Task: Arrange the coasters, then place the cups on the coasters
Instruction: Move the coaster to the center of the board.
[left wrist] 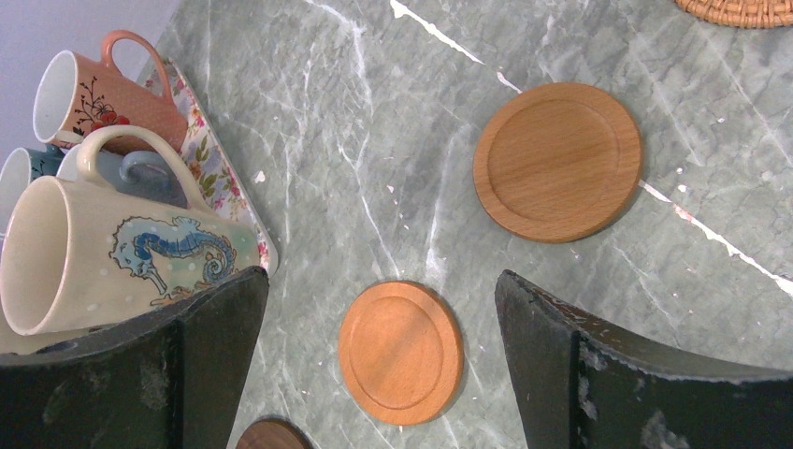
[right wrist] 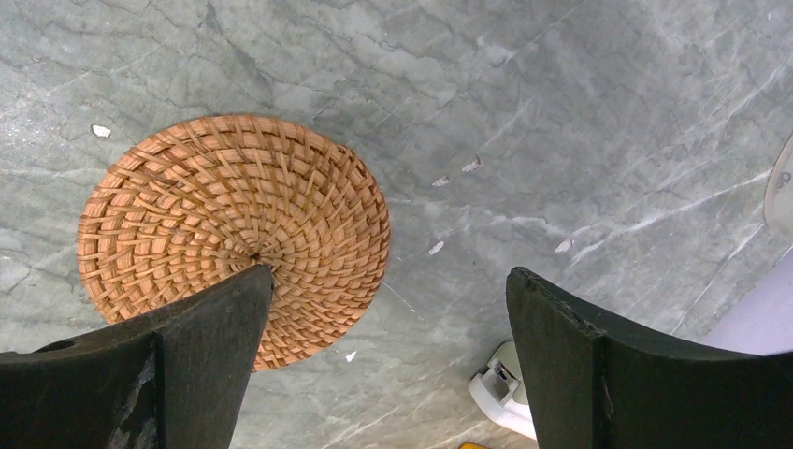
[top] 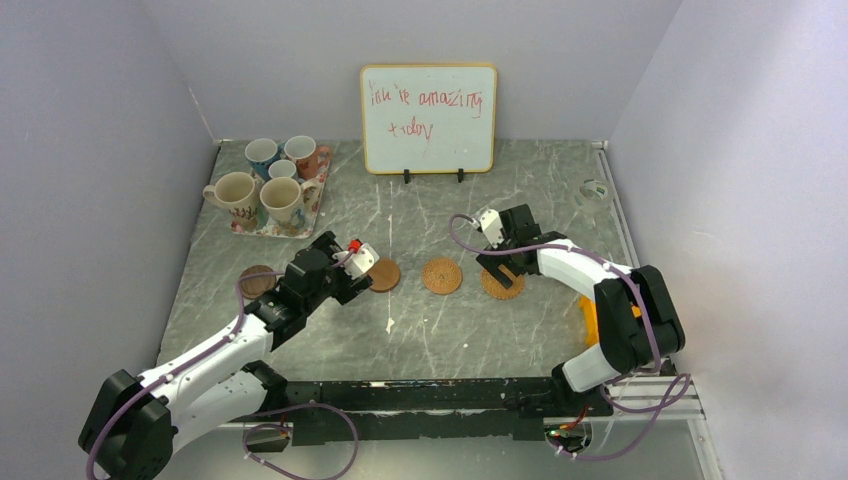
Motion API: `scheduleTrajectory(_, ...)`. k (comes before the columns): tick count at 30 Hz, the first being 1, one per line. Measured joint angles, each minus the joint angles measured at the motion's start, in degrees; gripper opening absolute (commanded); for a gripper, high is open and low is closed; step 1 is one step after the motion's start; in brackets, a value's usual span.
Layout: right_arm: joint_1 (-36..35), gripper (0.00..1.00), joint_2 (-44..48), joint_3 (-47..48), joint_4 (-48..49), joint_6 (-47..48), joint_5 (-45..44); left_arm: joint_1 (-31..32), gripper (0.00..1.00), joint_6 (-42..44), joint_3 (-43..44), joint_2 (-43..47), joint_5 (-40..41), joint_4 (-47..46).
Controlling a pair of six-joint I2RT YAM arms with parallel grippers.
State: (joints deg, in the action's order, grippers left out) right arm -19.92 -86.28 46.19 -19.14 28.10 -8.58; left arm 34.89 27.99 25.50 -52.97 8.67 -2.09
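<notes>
Several cups stand on a floral tray at the back left; the left wrist view shows a cream seahorse mug, an orange mug and a blue handle. Coasters lie in a row: dark brown, orange wood, brown wood, woven and woven. My left gripper hangs open above an orange wooden coaster, not touching it. Open as well, my right gripper has its left finger over the woven coaster.
A whiteboard with red writing stands against the back wall. A clear tape roll lies at the back right. A yellow object sits by the right arm's base. Walls close in the left, right and back sides.
</notes>
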Motion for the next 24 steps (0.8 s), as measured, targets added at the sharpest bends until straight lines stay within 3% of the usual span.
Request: scheduleTrajectory(24, -0.26, 1.0, -0.94, -0.15, 2.93, -0.02, -3.1, 0.0, 0.96, 0.0, 0.0, -0.11, 0.02, -0.02)
